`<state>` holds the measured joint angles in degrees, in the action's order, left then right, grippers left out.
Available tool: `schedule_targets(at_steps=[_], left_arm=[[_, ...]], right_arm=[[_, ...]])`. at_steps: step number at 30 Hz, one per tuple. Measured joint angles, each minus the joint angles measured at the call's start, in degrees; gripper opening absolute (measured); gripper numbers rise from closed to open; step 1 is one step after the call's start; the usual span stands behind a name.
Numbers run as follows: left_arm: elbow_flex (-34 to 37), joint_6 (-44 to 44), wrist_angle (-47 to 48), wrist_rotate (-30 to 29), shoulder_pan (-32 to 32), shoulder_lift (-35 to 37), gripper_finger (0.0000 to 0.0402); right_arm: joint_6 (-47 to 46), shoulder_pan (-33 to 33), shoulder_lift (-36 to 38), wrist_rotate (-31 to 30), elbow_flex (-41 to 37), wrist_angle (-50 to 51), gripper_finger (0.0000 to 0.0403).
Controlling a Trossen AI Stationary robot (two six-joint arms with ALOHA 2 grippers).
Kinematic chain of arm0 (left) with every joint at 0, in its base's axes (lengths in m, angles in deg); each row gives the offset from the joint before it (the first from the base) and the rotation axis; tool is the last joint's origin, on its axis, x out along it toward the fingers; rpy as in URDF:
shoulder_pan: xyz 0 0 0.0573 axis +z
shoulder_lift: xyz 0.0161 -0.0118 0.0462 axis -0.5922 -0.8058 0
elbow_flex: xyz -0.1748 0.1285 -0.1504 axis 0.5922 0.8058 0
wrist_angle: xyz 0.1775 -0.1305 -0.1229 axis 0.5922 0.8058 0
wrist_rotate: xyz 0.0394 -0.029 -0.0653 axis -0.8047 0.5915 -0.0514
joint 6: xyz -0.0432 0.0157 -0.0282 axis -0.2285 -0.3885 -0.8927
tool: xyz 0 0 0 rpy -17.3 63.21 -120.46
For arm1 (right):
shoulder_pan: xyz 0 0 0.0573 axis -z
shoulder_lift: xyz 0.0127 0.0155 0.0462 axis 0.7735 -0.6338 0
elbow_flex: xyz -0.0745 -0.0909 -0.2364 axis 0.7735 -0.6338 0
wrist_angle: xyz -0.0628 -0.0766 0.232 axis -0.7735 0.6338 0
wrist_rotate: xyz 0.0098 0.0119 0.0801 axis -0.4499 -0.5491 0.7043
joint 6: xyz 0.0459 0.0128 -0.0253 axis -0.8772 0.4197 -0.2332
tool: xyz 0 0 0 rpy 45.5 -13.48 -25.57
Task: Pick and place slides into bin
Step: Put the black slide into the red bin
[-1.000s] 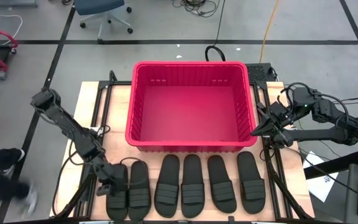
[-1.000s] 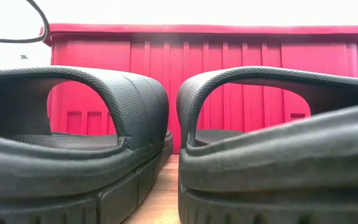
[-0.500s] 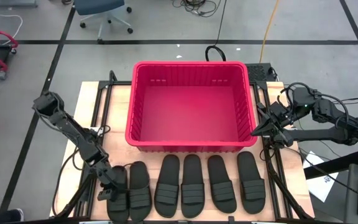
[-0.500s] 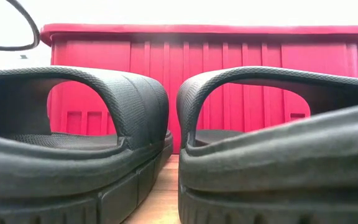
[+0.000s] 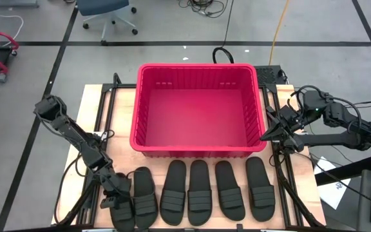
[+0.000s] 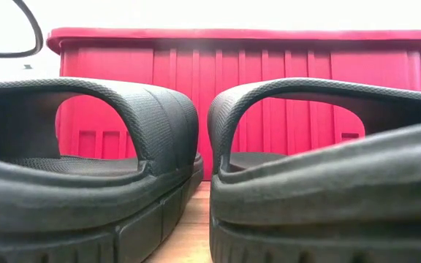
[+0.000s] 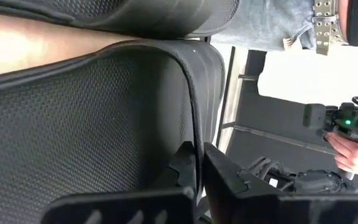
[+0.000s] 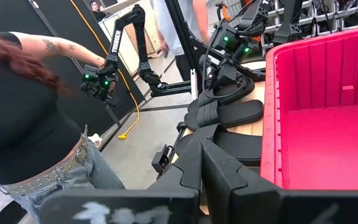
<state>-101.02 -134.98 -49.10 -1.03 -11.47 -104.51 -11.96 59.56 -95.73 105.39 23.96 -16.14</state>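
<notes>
High view: left jaws [image 5: 116, 193], seemingly nipped on the lower-left slide [image 5: 122, 205], its length pointing toward the bin [image 5: 198, 149].

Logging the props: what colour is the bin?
Red; the bin shows best in the high view.

Overhead, you look down at a slant on most of the desk [image 5: 102, 109]. Low camera: you sit at desk height, tight against two slides [image 6: 86, 168], facing the bin [image 6: 269, 88], which the right wrist view also shares.
</notes>
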Motion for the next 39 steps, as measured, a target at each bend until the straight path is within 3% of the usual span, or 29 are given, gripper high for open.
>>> schedule_targets(at_steps=[14, 22, 26, 31, 39], left_arm=[[-0.7, -7.6, -2.8, -0.1, 0.0, 4.3, 0.0003], [-7.8, -10.5, 1.8, -0.1, 0.0, 9.0, 0.0001], [-16.0, -9.9, 10.1, -0.2, 0.0, 11.0, 0.0001], [-28.9, -7.1, 28.3, -1.2, 0.6, 11.7, 0.0001], [-46.8, -0.3, 56.5, -7.9, 5.1, 11.7, 0.0001]], right_arm=[[0.2, 0.0, 0.0, 0.0, 0.0, 0.0, 0.0], [0.2, 0.0, 0.0, 0.0, 0.0, 0.0, 0.0], [0.2, 0.0, 0.0, 0.0, 0.0, 0.0, 0.0], [0.9, 0.0, 0.0, 0.0, 0.0, 0.0, 0.0], [2.7, 0.0, 0.0, 0.0, 0.0, 0.0, 0.0]])
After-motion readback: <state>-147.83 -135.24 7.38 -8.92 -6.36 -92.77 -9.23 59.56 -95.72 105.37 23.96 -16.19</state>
